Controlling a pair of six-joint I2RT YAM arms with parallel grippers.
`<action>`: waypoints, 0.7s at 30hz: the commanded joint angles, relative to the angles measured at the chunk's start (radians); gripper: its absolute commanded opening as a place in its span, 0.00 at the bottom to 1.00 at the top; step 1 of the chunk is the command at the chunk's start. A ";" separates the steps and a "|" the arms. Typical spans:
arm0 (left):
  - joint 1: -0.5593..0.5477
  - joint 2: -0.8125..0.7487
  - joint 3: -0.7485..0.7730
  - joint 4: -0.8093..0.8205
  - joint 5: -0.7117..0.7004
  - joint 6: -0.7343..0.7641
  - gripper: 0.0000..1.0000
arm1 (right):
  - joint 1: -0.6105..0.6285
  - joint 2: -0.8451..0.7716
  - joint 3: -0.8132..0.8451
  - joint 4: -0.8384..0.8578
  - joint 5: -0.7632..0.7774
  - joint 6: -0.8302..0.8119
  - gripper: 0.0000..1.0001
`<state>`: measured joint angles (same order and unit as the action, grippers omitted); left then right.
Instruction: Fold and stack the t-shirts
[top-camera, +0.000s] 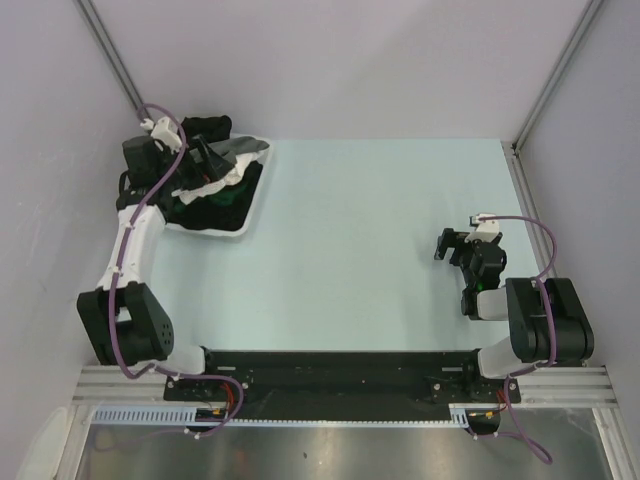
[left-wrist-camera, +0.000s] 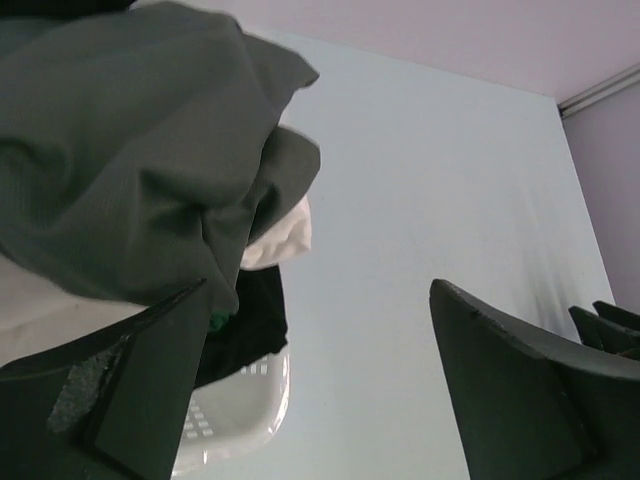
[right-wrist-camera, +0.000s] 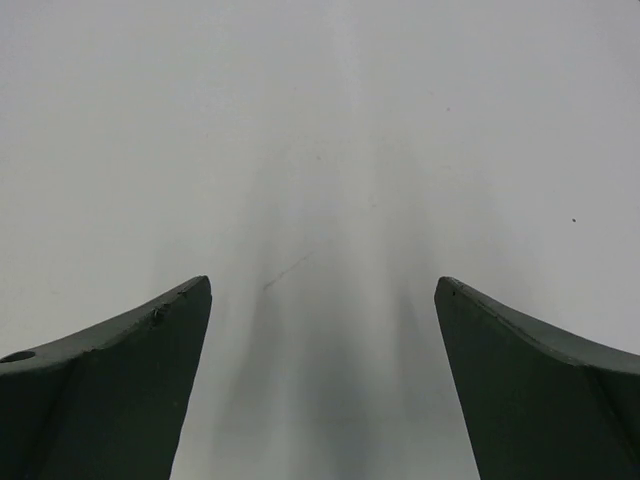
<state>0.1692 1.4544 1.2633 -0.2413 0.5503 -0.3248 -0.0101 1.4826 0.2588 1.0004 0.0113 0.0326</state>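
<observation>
The t-shirts (top-camera: 222, 200) lie heaped in a white plastic tray (top-camera: 210, 229) at the table's back left. A charcoal grey one (left-wrist-camera: 130, 150) is on top, with black cloth (left-wrist-camera: 250, 320) and a white part (left-wrist-camera: 285, 235) beneath it. My left gripper (top-camera: 211, 158) hovers over the heap, open. In the left wrist view its left finger (left-wrist-camera: 140, 380) is right beside the grey cloth, and the left gripper (left-wrist-camera: 318, 290) holds nothing. My right gripper (top-camera: 447, 245) is open above bare table on the right, and the right gripper (right-wrist-camera: 322, 282) holds nothing.
The tray's perforated corner (left-wrist-camera: 240, 400) shows under the cloth. The pale blue table (top-camera: 370, 230) stretches between the two arms. Grey walls with metal posts (top-camera: 112, 55) close in the back and sides.
</observation>
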 joint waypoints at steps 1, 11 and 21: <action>-0.002 0.050 0.116 0.065 0.076 -0.028 0.95 | 0.001 -0.005 0.026 0.038 0.019 -0.011 1.00; 0.006 0.225 0.248 0.031 -0.062 -0.007 0.90 | 0.001 -0.005 0.026 0.046 0.018 -0.011 1.00; 0.000 0.451 0.455 -0.088 -0.220 0.013 0.82 | -0.002 -0.002 0.025 0.055 0.009 -0.010 1.00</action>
<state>0.1703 1.8633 1.6447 -0.2893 0.3828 -0.3214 -0.0101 1.4826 0.2592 1.0019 0.0109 0.0330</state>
